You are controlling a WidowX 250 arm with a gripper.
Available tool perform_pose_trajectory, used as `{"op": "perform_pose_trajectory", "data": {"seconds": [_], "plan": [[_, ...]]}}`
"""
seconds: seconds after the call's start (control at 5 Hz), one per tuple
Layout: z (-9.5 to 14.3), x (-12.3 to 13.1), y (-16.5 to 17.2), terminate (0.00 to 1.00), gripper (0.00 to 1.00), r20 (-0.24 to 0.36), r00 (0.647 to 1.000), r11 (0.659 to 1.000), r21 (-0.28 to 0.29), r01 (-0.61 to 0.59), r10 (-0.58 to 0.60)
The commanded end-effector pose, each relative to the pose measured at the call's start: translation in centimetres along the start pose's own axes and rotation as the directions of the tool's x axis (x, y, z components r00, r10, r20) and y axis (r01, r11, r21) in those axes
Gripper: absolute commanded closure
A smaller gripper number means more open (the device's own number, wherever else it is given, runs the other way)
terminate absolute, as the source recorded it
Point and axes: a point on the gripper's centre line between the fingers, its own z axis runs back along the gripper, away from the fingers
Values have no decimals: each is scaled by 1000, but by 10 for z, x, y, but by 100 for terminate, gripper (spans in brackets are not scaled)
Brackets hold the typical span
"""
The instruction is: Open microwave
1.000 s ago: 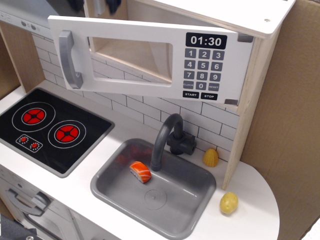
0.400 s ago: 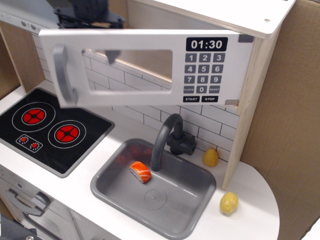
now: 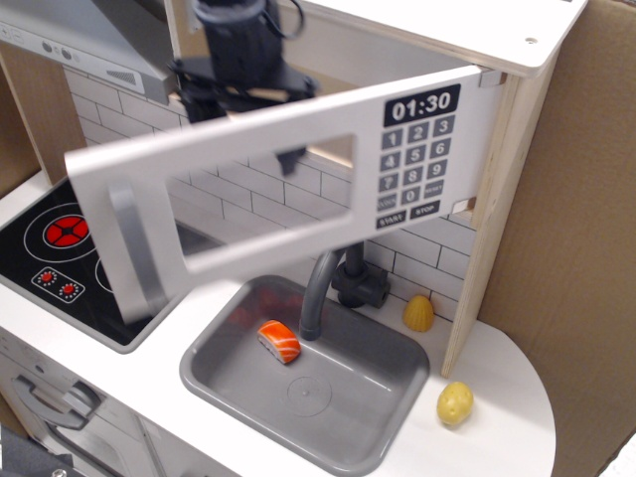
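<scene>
Microwave [image 3: 417, 149] at top of frame, door swung out toward 8 o'clock, display reads 01:30, keys 0–9 plus START, STOP. Sink [image 3: 229, 373] at 6 holds salmon sushi [image 3: 279, 341]; faucet [image 3: 320, 293] behind it, stovetop [image 3: 50, 258] at 9. My gripper [image 3: 238, 75] sits behind the door's top edge, partly blocked; probably touching it, opening unclear.
</scene>
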Motion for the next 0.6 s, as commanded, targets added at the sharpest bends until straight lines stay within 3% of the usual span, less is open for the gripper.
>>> {"op": "perform_pose_trajectory", "data": {"seconds": [0.0, 0.2, 0.4], "plan": [[5, -6, -43, 0, 0, 71, 997, 1000, -22, 14, -12], [5, -6, -43, 0, 0, 71, 997, 1000, -22, 14, -12], [5, -6, -43, 100, 0, 71, 997, 1000, -22, 14, -12]]}}
